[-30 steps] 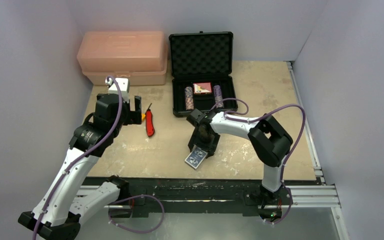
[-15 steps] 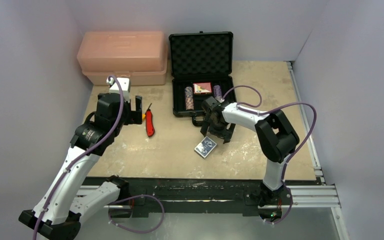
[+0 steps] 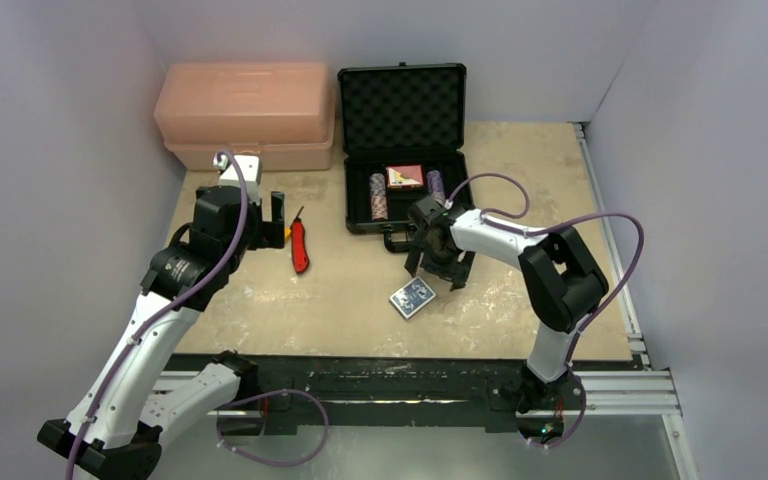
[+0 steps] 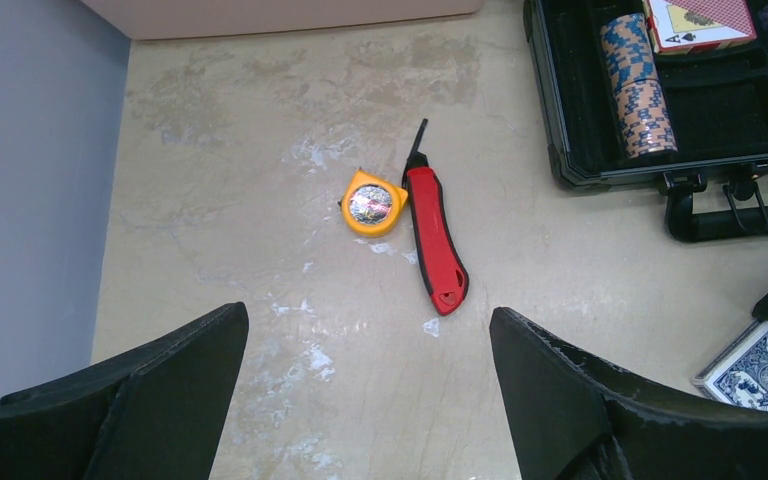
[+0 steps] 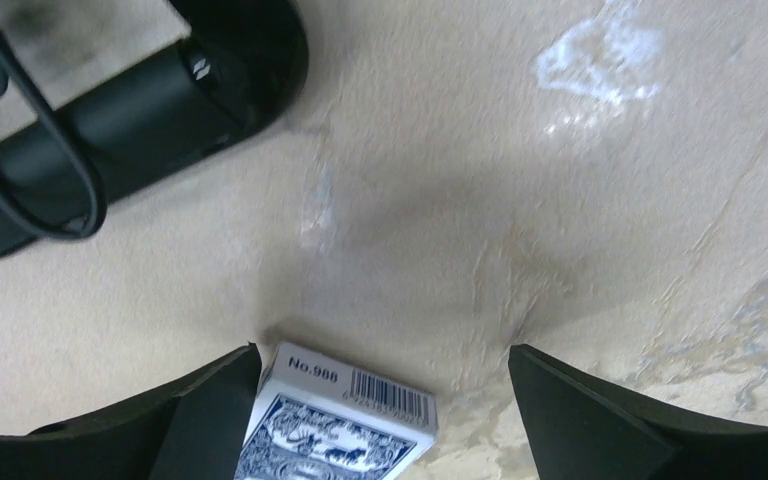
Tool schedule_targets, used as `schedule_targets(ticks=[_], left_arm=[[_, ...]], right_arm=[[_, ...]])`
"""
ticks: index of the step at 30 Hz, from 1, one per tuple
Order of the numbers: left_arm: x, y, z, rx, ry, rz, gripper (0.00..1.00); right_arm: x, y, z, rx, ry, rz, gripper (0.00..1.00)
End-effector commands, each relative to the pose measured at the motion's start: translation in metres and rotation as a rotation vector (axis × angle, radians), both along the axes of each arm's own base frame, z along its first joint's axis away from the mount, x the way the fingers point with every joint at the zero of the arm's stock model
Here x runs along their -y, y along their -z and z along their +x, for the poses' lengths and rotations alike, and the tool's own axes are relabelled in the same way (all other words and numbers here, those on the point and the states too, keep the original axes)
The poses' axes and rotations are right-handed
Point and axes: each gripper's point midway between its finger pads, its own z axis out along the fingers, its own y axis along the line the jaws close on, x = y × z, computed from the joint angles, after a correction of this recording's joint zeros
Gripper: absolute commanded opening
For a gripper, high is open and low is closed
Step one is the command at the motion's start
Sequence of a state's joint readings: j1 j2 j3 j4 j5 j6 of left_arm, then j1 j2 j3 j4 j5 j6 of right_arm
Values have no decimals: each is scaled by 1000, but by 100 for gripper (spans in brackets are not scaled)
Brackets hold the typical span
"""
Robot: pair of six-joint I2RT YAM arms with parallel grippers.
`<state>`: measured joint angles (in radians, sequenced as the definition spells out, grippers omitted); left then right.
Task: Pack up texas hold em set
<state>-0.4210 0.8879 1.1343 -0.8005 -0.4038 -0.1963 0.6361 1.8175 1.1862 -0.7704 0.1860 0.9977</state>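
the blue card deck [image 3: 412,297] is lying flat on the table [image 3: 520,170], outside the case and near its carry handle [image 5: 130,110] (the right wrist view is showing the patterned blue face and a barcoded end flap). the black briefcase [image 3: 403,150] is sitting open at the far middle of the table, with its foam-lined lid raised and the handle facing the arms. inside its tray, the left chip stack [image 3: 378,197] and the right chip stack [image 3: 435,186] are lying on their sides, and the red card deck [image 3: 405,177] is resting between them.

the right gripper [image 3: 438,265] is hovering over the table between the handle and the blue deck. its fingers are spread apart and gripping nothing. one corner of the deck is sitting just beside a finger, though i cannot tell if they are touching.

the left gripper [image 4: 368,330] is hanging well apart over the left side of the table, its fingers spread wide and empty. ahead of it, the red utility knife [image 4: 435,240] is lying with an orange tape measure [image 4: 372,203] just beside it. the pink toolbox [image 3: 245,115] is sitting closed in the far left corner, just beside the briefcase.
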Motion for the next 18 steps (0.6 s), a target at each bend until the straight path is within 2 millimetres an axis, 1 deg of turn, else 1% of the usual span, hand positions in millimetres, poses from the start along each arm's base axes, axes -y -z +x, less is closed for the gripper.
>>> schedule_targets(ticks=[1,8,14,18], left_arm=[[1,-9,3,38,9,-9,91],[0,-11,2,45,9,-12,91],[0,-12,1,49,10,-15,91],[0,-13,0,53,11,-17,91]], right_arm=[[-19,-14,-12,4,5,91,99],[-38,-9,-23,-42,10,139,99],[-54,-6,-43,-84,1,165,99],[-60,-1,-53,-104,3,154,99]])
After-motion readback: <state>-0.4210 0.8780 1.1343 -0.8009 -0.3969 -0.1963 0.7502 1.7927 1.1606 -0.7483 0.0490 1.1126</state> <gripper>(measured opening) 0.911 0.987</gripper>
